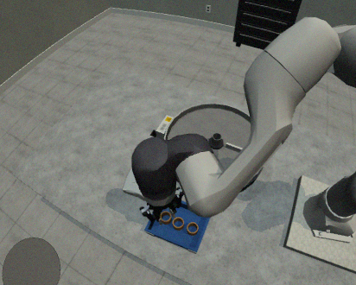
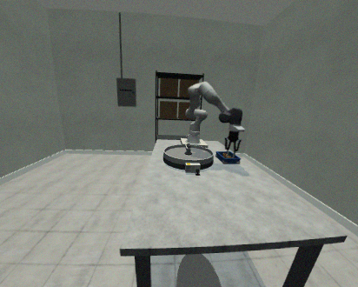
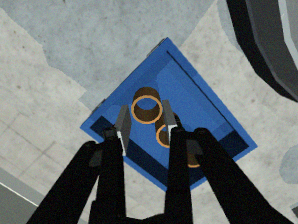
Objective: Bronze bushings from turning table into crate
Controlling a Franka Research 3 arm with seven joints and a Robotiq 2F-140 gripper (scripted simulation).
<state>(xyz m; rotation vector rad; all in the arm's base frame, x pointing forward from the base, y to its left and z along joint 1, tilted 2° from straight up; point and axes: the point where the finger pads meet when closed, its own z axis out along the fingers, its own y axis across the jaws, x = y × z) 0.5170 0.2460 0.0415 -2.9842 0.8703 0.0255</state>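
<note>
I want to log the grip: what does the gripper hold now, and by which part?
Probably nothing. The gripper straddles a bronze bushing in the blue crate, but its pads stand slightly off the outer wall.
</note>
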